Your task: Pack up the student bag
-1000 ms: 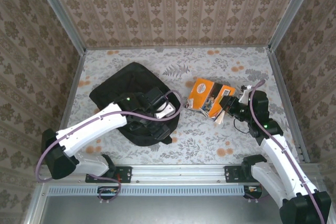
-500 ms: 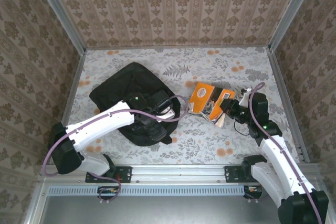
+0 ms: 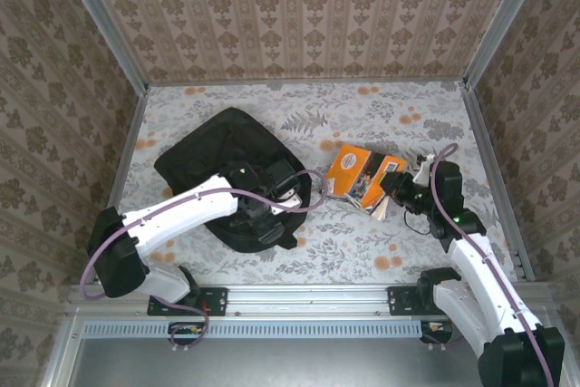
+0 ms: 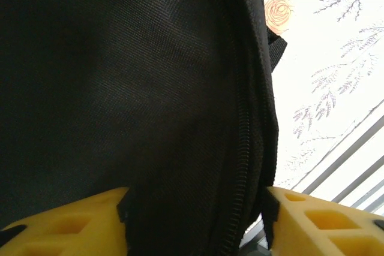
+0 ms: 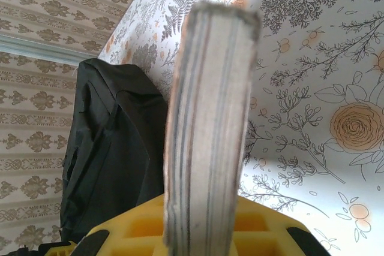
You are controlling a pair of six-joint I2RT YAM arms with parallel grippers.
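Note:
The student bag (image 3: 213, 165) is a black backpack lying flat at the table's left centre. My left gripper (image 3: 272, 204) hovers low over its near right part. In the left wrist view the bag's fabric (image 4: 120, 88) and zipper (image 4: 241, 148) bulge between the yellow fingers (image 4: 72, 223), and the left gripper (image 4: 195, 208) is about half open astride them. A stack of orange-covered books (image 3: 358, 174) stands tilted on edge just right of the bag, with my right gripper (image 3: 391, 197) shut on its right end. In the right wrist view the books' page edges (image 5: 210, 118) rise from the right gripper (image 5: 204, 223), beside the bag (image 5: 114, 148).
The floral tablecloth (image 3: 381, 115) lies bare behind and to the right of the books. Patterned walls (image 3: 290, 15) enclose the table on three sides. A metal rail (image 3: 308, 296) runs along the near edge between the arm bases.
My left gripper has moved lower over the bag. The right gripper has tipped the books more upright and nudged them slightly toward the near edge.

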